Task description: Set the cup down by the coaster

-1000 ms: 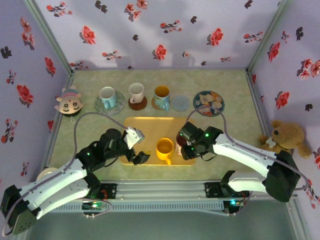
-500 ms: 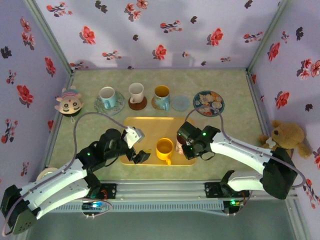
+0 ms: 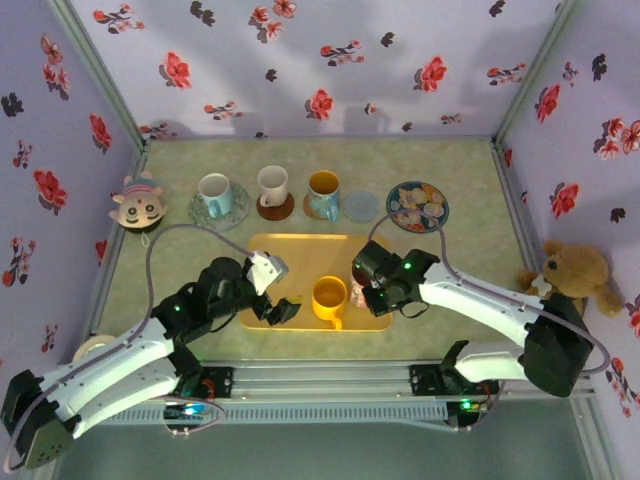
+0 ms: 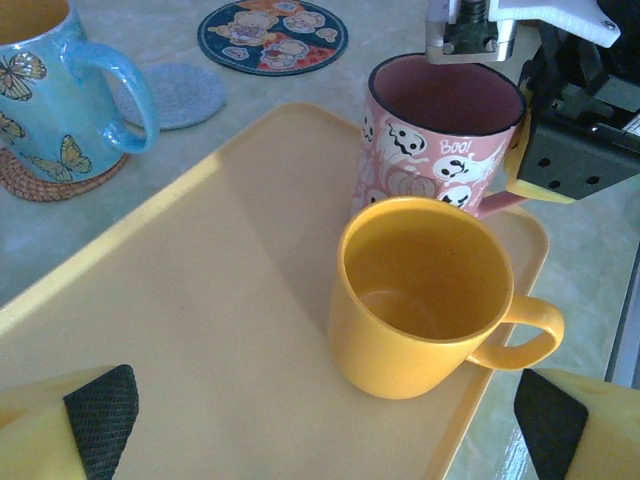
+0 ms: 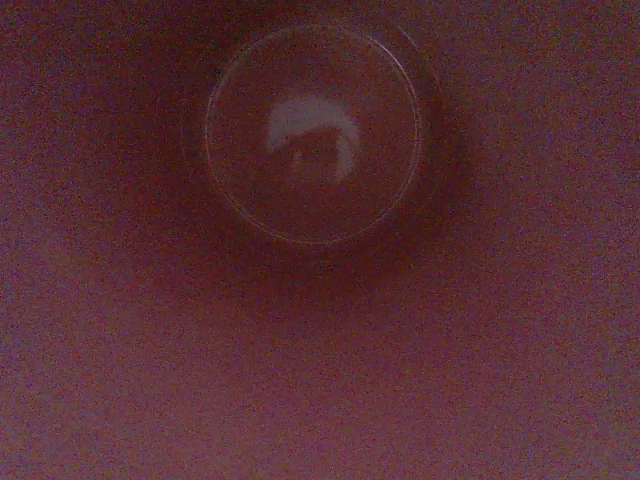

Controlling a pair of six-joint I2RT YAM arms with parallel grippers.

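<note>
The table point(image 3: 470, 200) has a mottled pale green top, walled on three sides by flowered panels. A yellow tray point(image 3: 290, 255) lies flat on it near the front, about midway across. Behind the tray, a row of round coasters runs left to right: a green patterned coaster point(image 3: 199, 211), a brown coaster point(image 3: 275, 213), a woven coaster point(image 4: 42, 180), a bare grey coaster point(image 3: 362, 207) and a bare dark blue coaster with cartoon pictures point(image 3: 417, 206). The grey one sits just beside the woven one. A round-faced plush toy point(image 3: 138, 203) rests at the left end of the row. A teddy bear point(image 3: 572, 272) sits at the right edge; whether it is on the tabletop I cannot tell.
</note>
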